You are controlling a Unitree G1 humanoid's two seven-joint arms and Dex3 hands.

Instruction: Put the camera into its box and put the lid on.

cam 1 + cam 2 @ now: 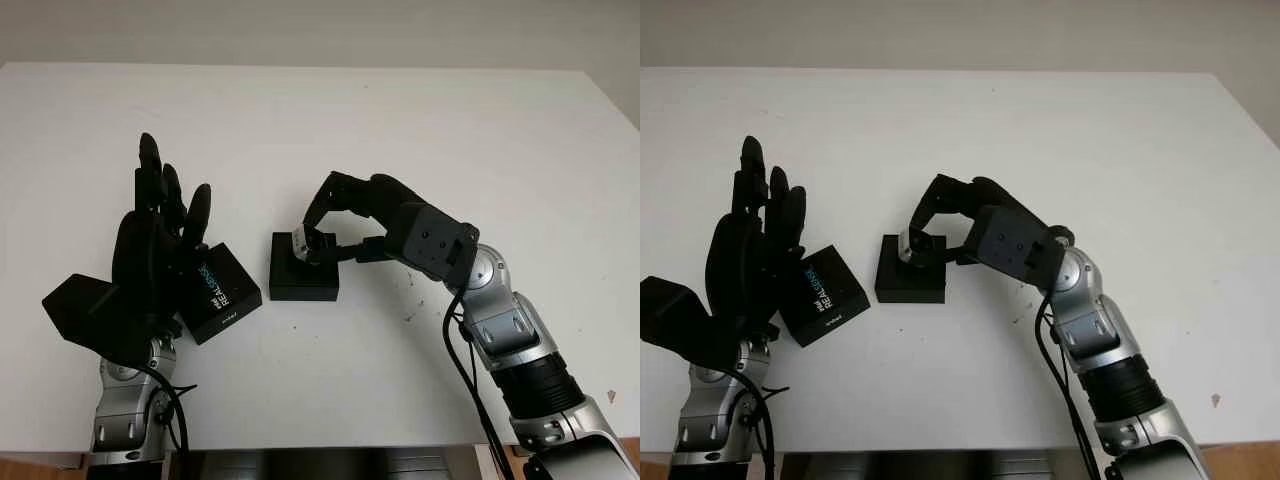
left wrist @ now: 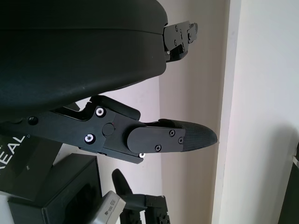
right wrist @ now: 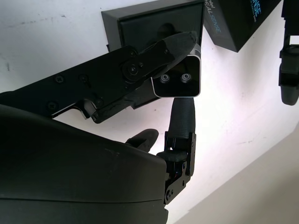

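A small silver camera [image 1: 306, 243] is pinched in my right hand [image 1: 335, 240], held just over the open black box [image 1: 303, 281] in the middle of the table. In the right wrist view the camera [image 3: 179, 83] sits between my fingers [image 3: 154, 52] above the box's hollow [image 3: 140, 29]. The black lid [image 1: 218, 293], printed REALSENSE, lies flat on the table left of the box. My left hand [image 1: 160, 225] is raised beside the lid, fingers pointing up, holding nothing.
The white table [image 1: 420, 140] stretches wide behind and to the right of the box. Its front edge [image 1: 330, 446] runs close to my arms. A few small dark specks [image 1: 408, 318] mark the surface near my right forearm.
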